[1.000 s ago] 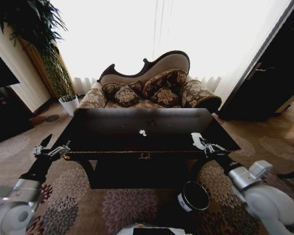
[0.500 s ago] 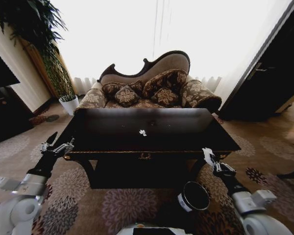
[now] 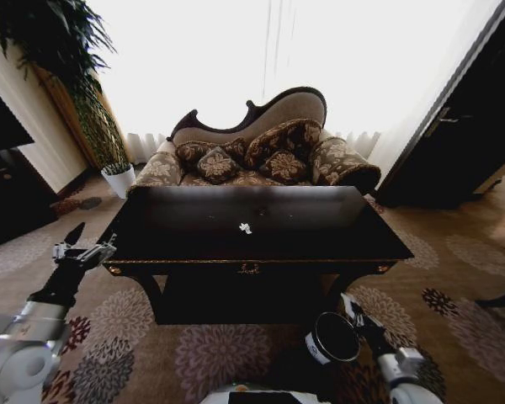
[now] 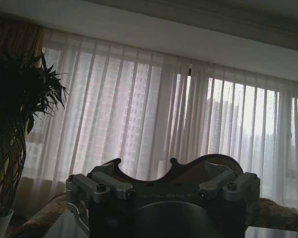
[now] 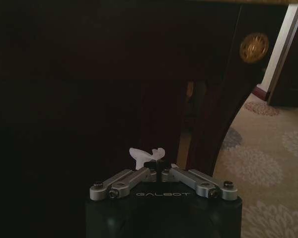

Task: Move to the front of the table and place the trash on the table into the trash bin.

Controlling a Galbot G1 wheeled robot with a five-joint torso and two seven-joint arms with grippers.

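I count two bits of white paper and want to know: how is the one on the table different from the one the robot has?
The paper scrap on the table lies loose on the dark table top, touched by nothing; the held paper scrap is pinched in the right gripper.

The table scrap sits up high; the held scrap is down low, beside the black trash bin.

Both are white and crumpled.

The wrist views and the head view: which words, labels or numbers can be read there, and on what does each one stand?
"GALBOT": on the body of the right end effector, below its fingers, which are shut on a white paper scrap.
"GALBOT", faint: on the body of the left end effector.
White label on the trash bin: too small to read.
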